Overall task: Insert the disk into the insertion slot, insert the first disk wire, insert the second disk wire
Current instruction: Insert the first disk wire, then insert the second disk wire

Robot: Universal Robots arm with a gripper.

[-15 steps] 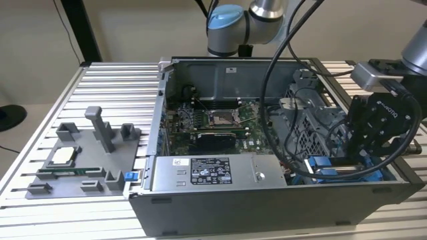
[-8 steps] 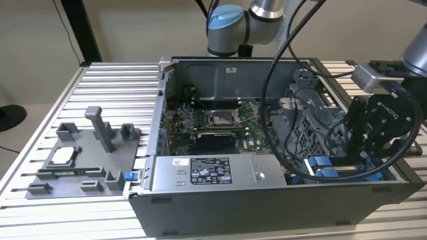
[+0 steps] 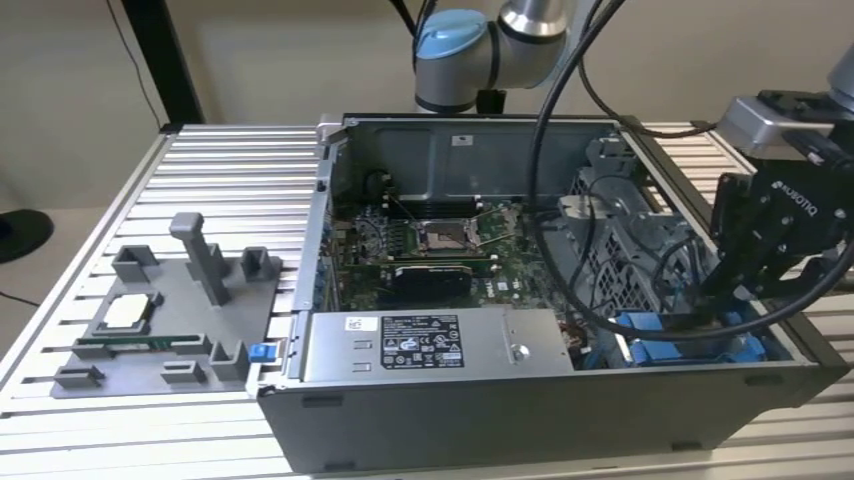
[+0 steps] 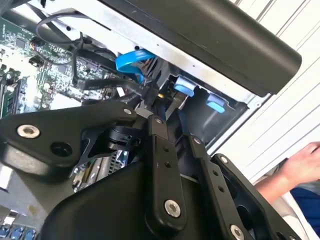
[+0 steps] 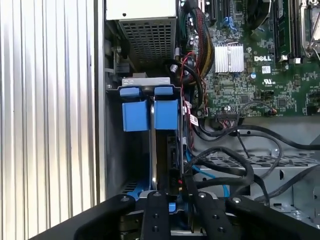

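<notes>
The disk [image 5: 165,114] sits edge-on inside the insertion slot [image 5: 113,150], its blue carrier tabs showing at the bay's mouth. In the exterior view the blue carrier [image 3: 667,350] lies in the case's near corner on the exterior view's right. My gripper [image 3: 714,300] reaches down into that corner. In the second wrist view my gripper [image 4: 152,102] is shut on a black connector of a disk wire [image 4: 131,60], a black cable, right at the disk's end beside the blue tabs [image 4: 185,86]. Black wires [image 5: 235,165] cross the bay beside the gripper [image 5: 173,207].
A grey power-supply box [image 3: 427,345] with a label fills the case's near side. The motherboard [image 3: 427,240] lies behind it. A grey fixture [image 3: 174,320] with parts stands on the slatted table at the exterior view's left. A person's hand [image 4: 300,167] rests outside the case.
</notes>
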